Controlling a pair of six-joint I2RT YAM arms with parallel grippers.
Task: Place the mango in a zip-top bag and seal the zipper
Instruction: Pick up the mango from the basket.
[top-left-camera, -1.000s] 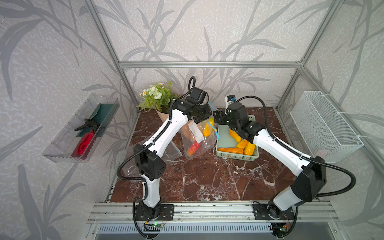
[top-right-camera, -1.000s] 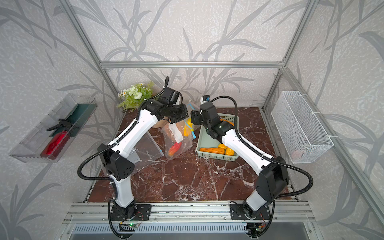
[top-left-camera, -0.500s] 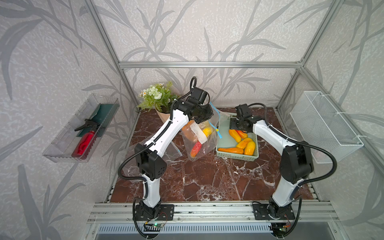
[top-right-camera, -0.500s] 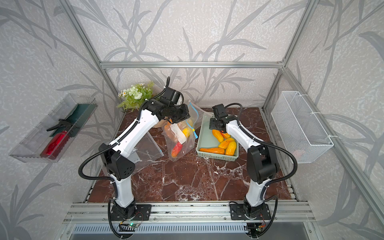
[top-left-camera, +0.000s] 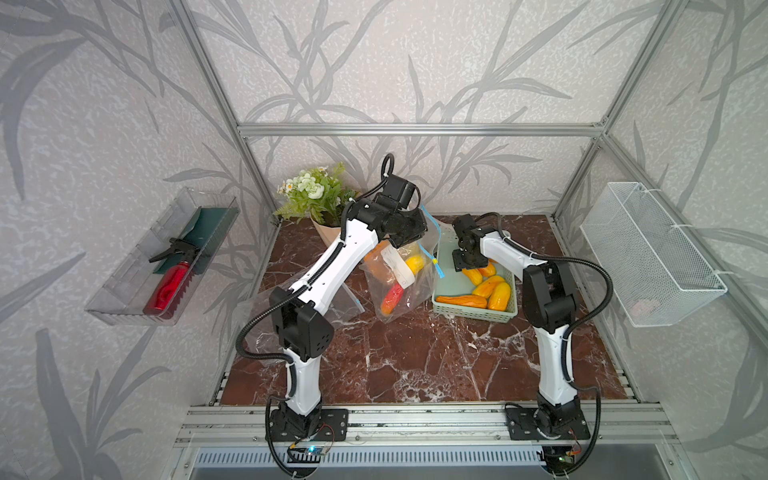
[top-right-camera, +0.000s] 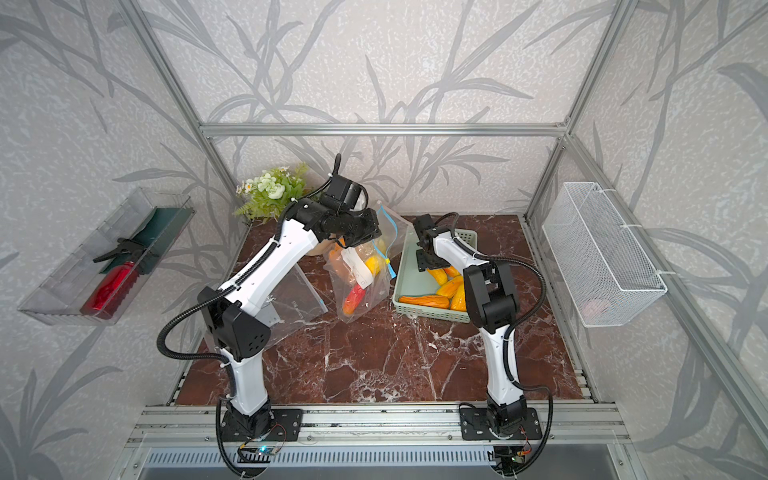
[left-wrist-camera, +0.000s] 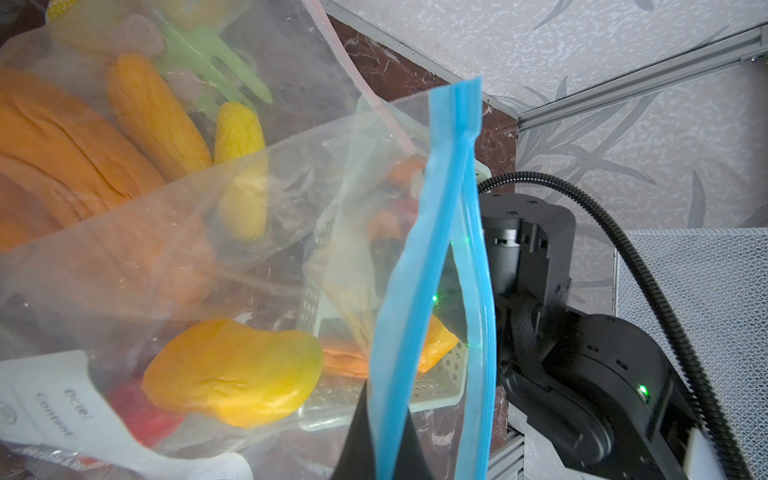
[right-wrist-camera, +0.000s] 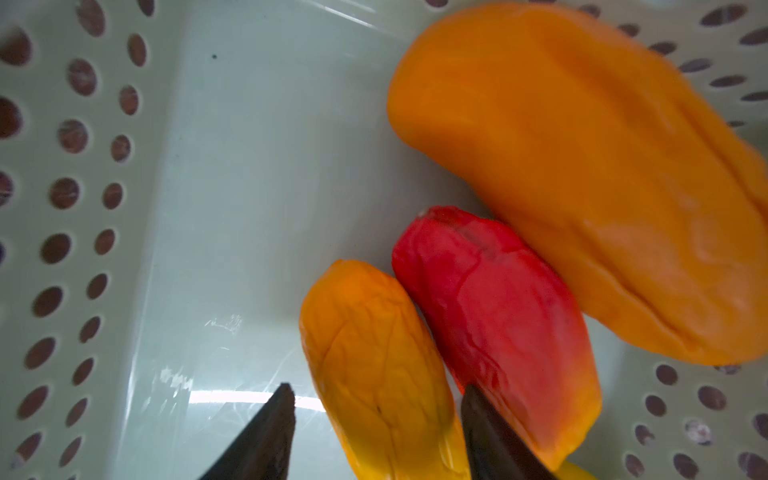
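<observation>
Left gripper (top-left-camera: 409, 239) holds the zip-top bag (top-left-camera: 401, 286) up; right gripper (top-left-camera: 468, 262) hangs over the basket (top-left-camera: 473, 314).
In both top views bag and basket sit just beside each other, bare marble tabletop (top-left-camera: 415, 357) in front. The left wrist view adds the jaws pinched shut on the blue zipper strip (left-wrist-camera: 432, 232), a yellow mango (left-wrist-camera: 232, 370) inside the bag. The right wrist view adds half-spread fingers (right-wrist-camera: 270, 440) straddling a small orange mango (right-wrist-camera: 374, 345), red mango (right-wrist-camera: 490, 307) alongside, basket wall well apart.
</observation>
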